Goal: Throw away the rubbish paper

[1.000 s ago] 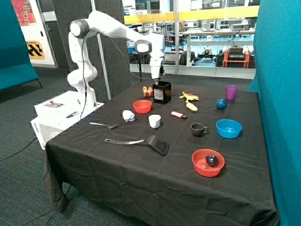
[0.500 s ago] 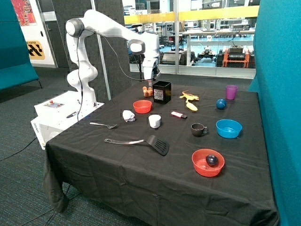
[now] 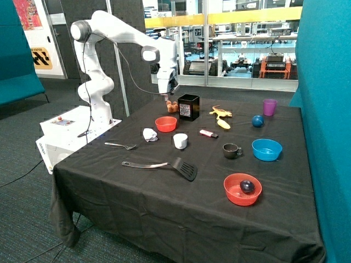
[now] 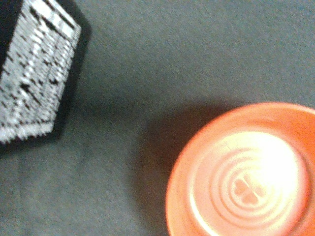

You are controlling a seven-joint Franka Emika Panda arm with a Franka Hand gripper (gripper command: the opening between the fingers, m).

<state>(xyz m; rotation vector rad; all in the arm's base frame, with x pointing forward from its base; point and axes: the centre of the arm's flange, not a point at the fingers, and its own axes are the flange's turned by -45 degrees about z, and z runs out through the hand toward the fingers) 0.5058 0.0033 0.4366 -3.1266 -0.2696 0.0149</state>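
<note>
- Gripper [image 3: 168, 99] hangs above the far side of the bench [image 3: 137, 208], over the gap between the black box [image 3: 188, 107] and the red bowl [image 3: 165, 124]; I cannot tell how it is set, and it shows in neither view clearly.
- Only one rubbish paper [image 3: 149, 134] is visible to me: a crumpled white ball near the bench's arm-side edge, just beside the red bowl and apart from the white cup [image 3: 180, 141].
- I judge it light, soft and crushable; a pinch across its bulging middle should hold.
- Wrist view shows the red bowl empty.
- Another red bowl [image 3: 242, 189] near the front edge holds a dark ball [image 3: 247, 186]; the blue bowl [image 3: 266, 149] looks empty.
</note>
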